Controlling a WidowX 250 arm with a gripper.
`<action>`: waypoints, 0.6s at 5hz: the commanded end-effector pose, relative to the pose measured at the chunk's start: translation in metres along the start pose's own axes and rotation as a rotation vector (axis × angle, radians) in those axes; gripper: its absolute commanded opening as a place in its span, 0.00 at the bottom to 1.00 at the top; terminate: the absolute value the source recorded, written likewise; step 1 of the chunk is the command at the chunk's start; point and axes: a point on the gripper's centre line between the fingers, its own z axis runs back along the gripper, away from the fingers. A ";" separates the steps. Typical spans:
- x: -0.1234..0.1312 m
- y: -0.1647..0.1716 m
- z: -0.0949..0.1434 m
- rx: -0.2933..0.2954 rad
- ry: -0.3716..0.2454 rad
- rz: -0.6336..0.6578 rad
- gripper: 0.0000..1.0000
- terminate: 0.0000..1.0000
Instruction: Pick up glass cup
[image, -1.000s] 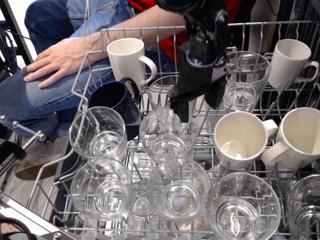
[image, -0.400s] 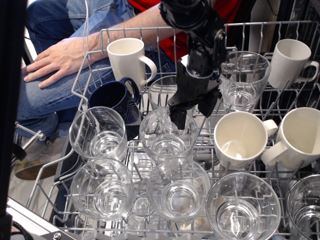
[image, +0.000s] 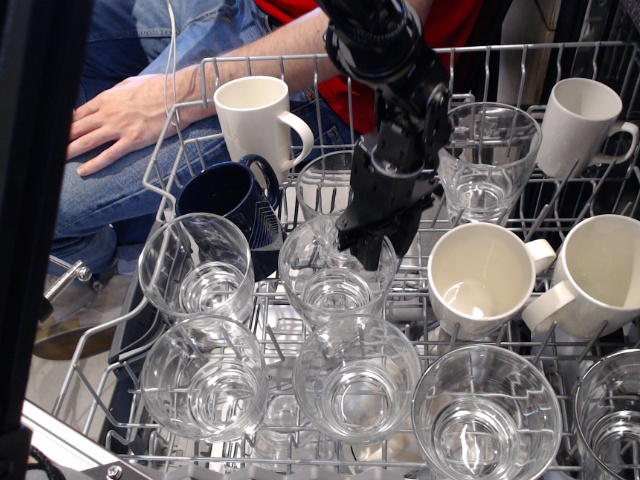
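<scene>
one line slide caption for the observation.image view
Black robot gripper reaching onto the rim of a clear glass tumbler in a wire dish rack.

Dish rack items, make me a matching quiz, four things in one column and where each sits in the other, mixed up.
Things:
1. navy mug
2. hand
3. white mug by the person's arm
4. glass cup in the middle row

Places:
A. back left corner of the rack
B. right under the hand
C. at the middle glass's far rim
D. left side, lying tipped beside a glass

Pairs: 1-D, 2-C, 3-A, 4-B
</scene>
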 end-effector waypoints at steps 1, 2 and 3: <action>0.010 -0.009 0.022 -0.027 -0.005 0.028 0.00 0.00; 0.011 -0.007 0.033 -0.039 0.009 0.028 0.00 0.00; 0.014 -0.007 0.049 -0.080 0.016 0.000 0.00 0.00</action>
